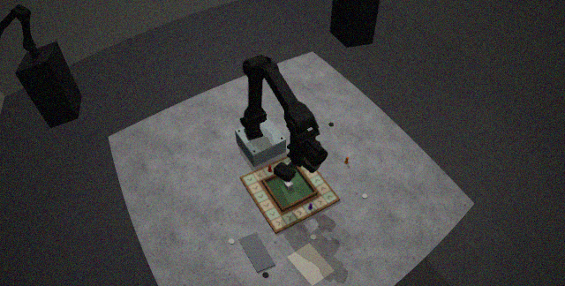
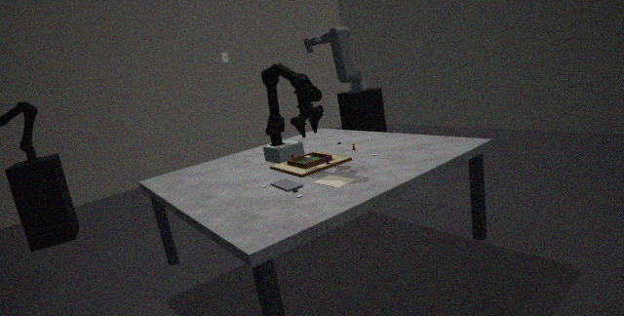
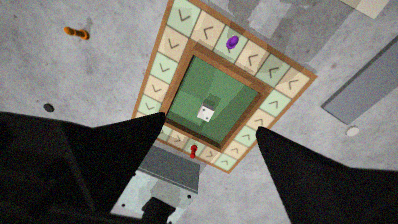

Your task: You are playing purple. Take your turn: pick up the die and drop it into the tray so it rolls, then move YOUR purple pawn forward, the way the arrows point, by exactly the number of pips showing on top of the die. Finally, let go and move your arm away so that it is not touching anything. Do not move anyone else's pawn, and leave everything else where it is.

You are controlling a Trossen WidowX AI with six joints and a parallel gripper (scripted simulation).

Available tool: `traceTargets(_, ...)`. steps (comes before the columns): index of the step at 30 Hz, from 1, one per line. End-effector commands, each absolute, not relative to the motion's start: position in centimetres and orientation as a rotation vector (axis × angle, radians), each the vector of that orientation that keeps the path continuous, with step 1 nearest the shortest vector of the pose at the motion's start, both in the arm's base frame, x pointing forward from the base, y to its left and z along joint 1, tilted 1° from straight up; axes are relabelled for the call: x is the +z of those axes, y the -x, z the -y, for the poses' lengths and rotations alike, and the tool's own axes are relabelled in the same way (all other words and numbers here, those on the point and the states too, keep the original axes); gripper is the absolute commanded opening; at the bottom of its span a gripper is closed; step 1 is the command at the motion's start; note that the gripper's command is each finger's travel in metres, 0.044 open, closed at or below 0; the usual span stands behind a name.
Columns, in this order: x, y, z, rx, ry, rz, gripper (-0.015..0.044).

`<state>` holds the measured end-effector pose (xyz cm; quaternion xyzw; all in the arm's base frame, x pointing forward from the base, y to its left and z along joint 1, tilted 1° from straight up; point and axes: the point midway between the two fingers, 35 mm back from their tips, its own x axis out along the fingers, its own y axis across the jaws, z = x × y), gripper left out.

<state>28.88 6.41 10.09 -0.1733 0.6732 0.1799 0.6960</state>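
Grey table carries the square game board, arrow squares ringing a green tray. Arm raised above the board; gripper hangs high over the tray, fingers spread wide with nothing between them, touching nothing. White die lies inside the tray, seen in the gap between the fingertips but well below them. Purple pawn stands upright on a track square at the board's far edge, well apart from both fingers. Red pawn on the near edge; orange pawn lies off the board.
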Motion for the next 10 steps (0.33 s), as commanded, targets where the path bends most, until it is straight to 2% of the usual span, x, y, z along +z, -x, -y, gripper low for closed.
traceTargets(1, 10.9, -24.2, -5.3, 0.312, 0.295, -1.540, 0.0440)
traceTargets(2, 10.5, -27.7, -6.1, 0.378, 0.362, -1.505, 0.0440)
traceTargets(10, 10.5, -27.7, -6.1, 0.378, 0.362, -1.505, 0.0440)
